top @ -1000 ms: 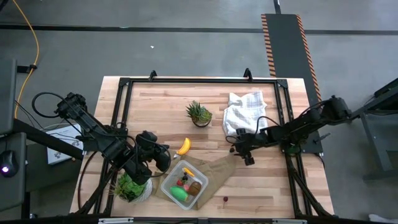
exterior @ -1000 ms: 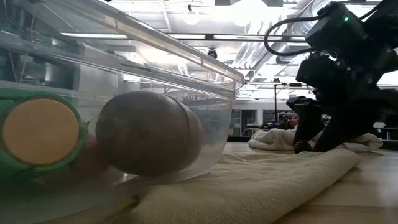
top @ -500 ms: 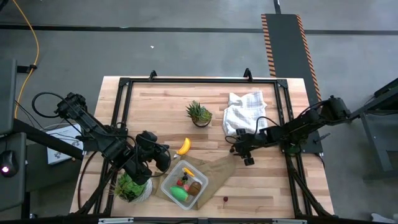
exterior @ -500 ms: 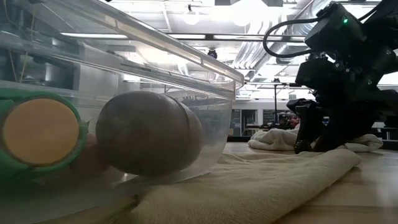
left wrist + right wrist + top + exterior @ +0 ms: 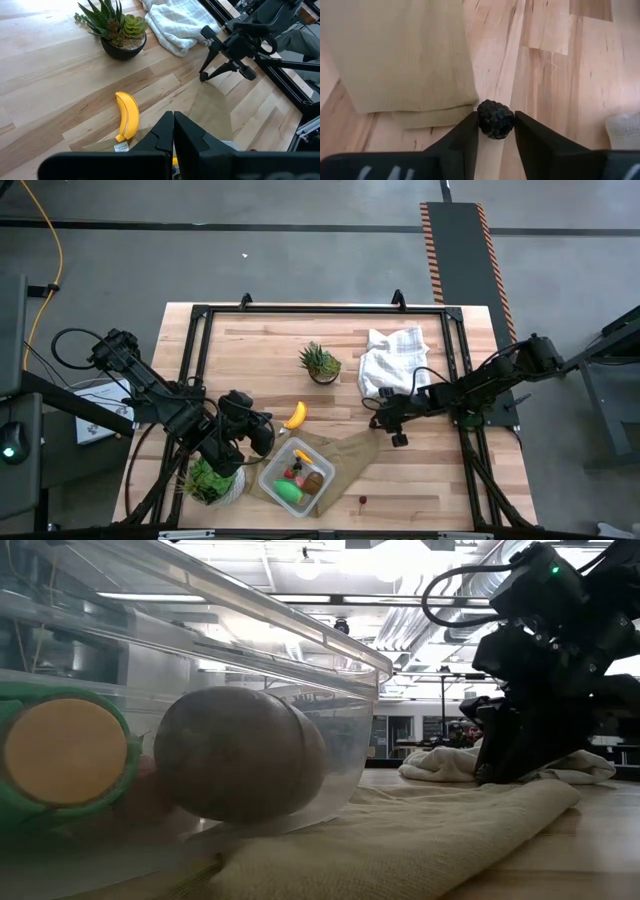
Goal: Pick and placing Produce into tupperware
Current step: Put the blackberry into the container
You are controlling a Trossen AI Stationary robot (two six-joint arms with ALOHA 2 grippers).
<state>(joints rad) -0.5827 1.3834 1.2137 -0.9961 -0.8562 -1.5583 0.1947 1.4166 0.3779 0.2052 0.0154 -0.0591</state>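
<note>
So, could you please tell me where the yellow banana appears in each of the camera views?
High view: banana left of centre, beside the tupperware.
Low view: not in it.
Left wrist view: lower middle, on bare wood.
Right wrist view: not in it.
Shared landmark: the tan sheet, seen in all four views.

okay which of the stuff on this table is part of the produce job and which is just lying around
Job: banana; dark berry the right end effector is closing on; tupperware with produce inside; left end effector, shut.

Lying about: spiky plant; white cloth; leafy plant; tan cloth.
</note>
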